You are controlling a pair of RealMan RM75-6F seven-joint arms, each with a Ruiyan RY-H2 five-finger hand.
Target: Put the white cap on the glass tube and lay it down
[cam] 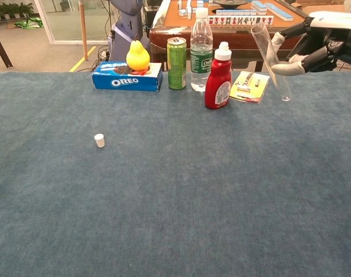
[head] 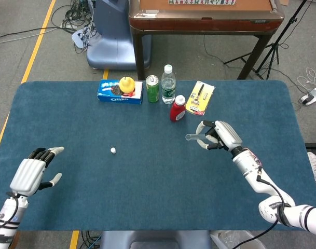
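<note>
I see the cap (cam: 99, 140) alone left on the table (cam: 175, 219); the tube (cam: 270, 60), seemingly tilted, is right, in my right hand (cam: 319, 40).

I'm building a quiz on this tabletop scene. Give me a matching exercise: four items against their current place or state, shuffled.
Items:
1. glass tube
2. white cap
3. yellow pear
4. left robot hand

States:
A. on the Oreo box
B. holding nothing, fingers apart
C. alone on the blue table
D. held tilted by the right robot hand

Pairs: 1-D, 2-C, 3-A, 4-B
</note>
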